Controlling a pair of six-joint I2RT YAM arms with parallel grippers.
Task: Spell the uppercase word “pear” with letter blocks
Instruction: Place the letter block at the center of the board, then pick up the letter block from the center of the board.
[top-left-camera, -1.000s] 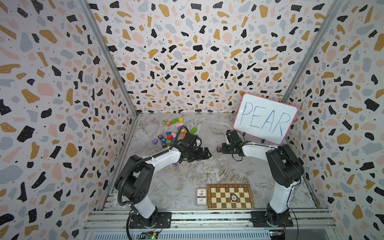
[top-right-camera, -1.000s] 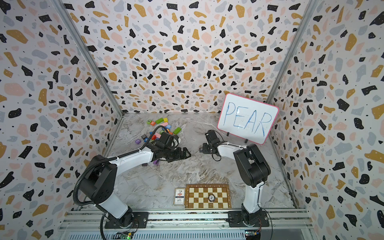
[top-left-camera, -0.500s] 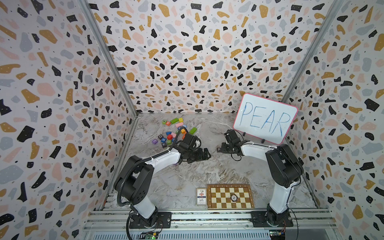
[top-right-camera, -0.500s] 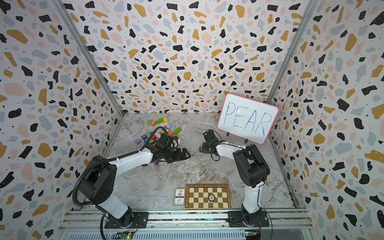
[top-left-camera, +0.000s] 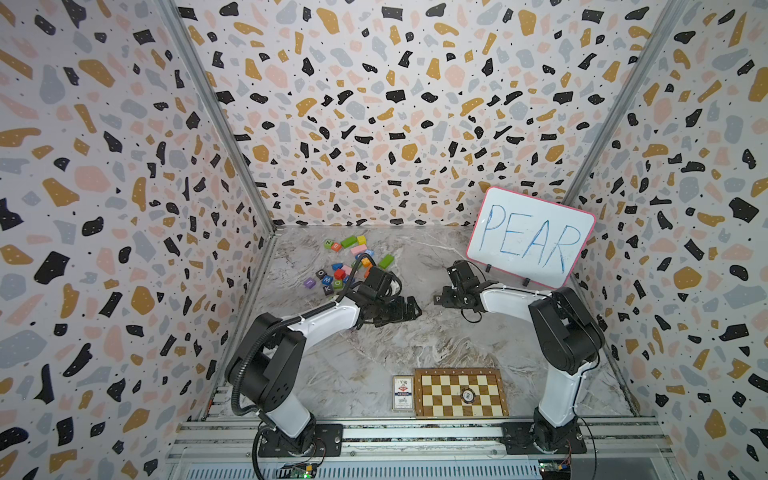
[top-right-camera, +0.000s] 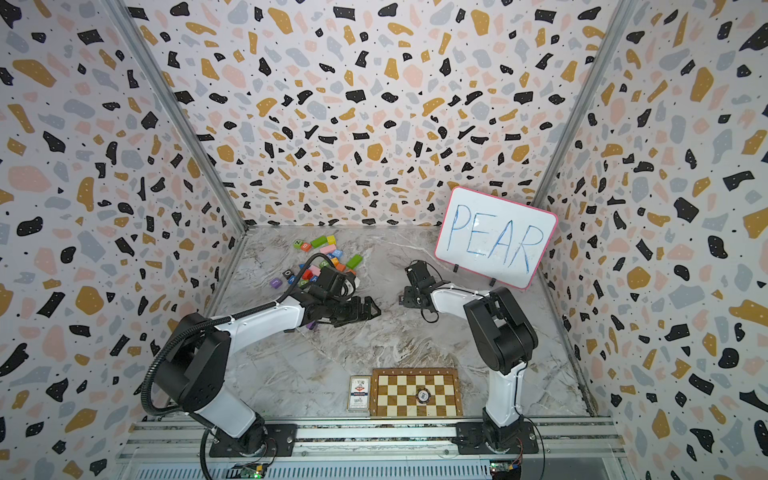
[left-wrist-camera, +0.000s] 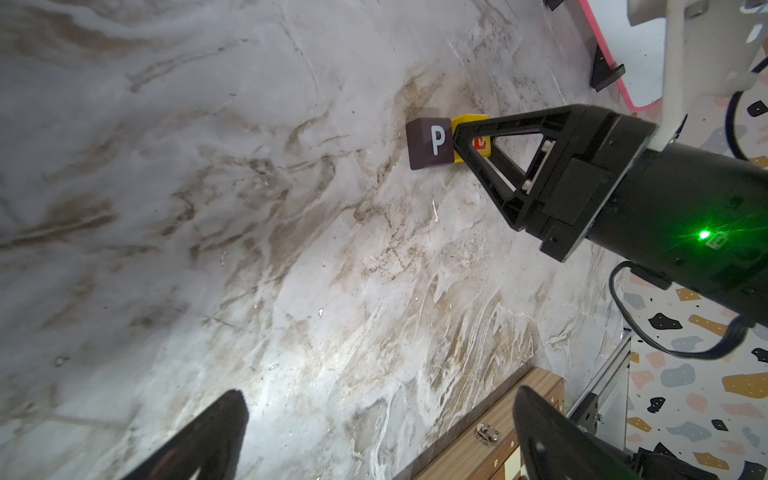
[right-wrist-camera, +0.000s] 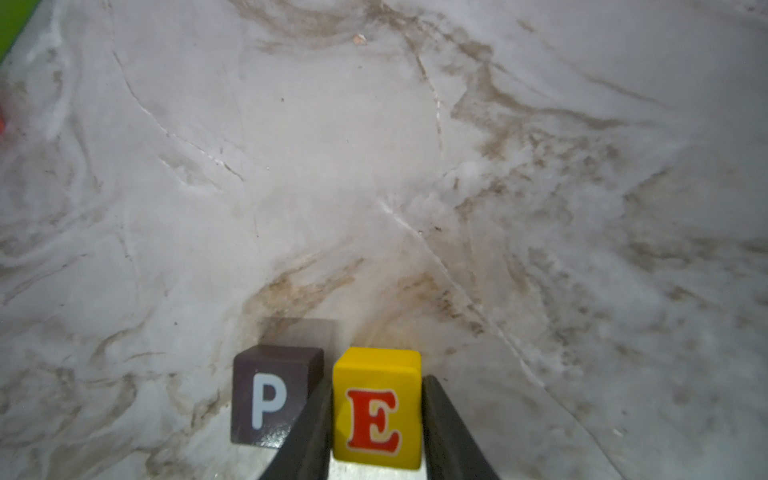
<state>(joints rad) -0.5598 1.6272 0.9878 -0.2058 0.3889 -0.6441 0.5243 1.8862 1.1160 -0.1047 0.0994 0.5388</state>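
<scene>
Marble tabletop (right-wrist-camera: 374, 166): my right gripper (right-wrist-camera: 377, 384) pinches the yellow E block (right-wrist-camera: 376, 415) by opposite flat sides, just at three o'clock of the P block (right-wrist-camera: 270, 395). Light, rigid, probably slick paint. My left gripper (left-wrist-camera: 380, 392) gapes empty.

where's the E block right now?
Right wrist view: the yellow E block sits on the marble table between the fingers of the right gripper, beside the dark P block, on its PEAR whiteboard side.

The white board (top-left-camera: 530, 239) is showing PEAR in blue. A dark block (right-wrist-camera: 270, 395) is showing a white P, and a yellow block (right-wrist-camera: 376, 409) is showing a red E.
</scene>
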